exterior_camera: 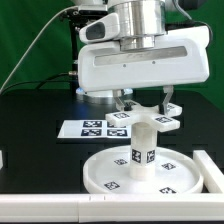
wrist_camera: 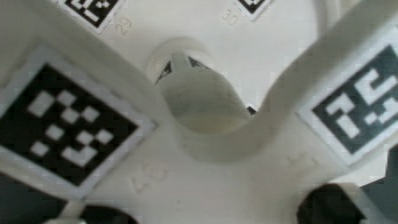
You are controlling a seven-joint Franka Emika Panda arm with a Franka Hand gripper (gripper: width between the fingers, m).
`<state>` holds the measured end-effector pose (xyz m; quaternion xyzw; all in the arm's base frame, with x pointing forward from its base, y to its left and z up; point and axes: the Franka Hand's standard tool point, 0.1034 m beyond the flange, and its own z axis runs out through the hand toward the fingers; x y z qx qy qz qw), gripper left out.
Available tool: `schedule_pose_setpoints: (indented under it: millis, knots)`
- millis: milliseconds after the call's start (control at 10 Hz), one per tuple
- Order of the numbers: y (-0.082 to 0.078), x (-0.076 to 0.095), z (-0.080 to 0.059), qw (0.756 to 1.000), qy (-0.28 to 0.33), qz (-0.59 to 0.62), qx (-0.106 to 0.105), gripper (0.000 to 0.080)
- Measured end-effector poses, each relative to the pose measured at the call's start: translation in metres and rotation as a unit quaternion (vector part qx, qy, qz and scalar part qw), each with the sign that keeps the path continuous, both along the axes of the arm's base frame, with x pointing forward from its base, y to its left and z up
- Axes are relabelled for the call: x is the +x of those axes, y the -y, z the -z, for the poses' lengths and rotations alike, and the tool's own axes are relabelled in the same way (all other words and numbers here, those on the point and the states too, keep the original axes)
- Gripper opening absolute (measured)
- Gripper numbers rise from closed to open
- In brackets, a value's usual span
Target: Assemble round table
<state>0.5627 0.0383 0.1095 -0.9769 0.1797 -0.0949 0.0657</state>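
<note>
The gripper (exterior_camera: 146, 108) hangs right over the job, fingers partly closed and holding the white cross-shaped part with tags. Straight below the gap between the fingers, the leg (exterior_camera: 141, 142) stands upright on the middle of the round tabletop (exterior_camera: 105, 172). The wrist view looks right down onto the cross-shaped part, with big tags (wrist_camera: 71, 120) on either side. I can't tell whether the leg is screwed in or just sitting there.

That's my worry. The cross-shaped part already sits on the leg's top, but if the hand pushes a bit off-centre, a loose leg would tip or skid off the hub. Any twist could cock it sideways. The disc could also spin or slide along with the leg. The white block (exterior_camera: 210, 170) and the long white rail out past its rim look like stops. Farther beyond the hand lies the marker board (exterior_camera: 85, 128), out of harm's way.
</note>
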Motion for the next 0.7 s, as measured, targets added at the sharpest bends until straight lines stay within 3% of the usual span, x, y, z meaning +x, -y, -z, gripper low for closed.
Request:
schedule_pose_setpoints:
  millis: [200, 400, 600, 700]
  knots:
    - [0.0010, -0.0004, 0.0002, 0.983, -0.010, 0.176, 0.045, 0.0445]
    - [-0.0005, -0.0019, 0.0011, 0.938, -0.015, 0.336, 0.082, 0.0445]
    - [0.0001, -0.0019, 0.0011, 0.931, -0.017, 0.353, 0.088, 0.0445]
    - [0.0002, -0.0021, 0.0011, 0.915, -0.021, 0.389, 0.100, 0.0445]
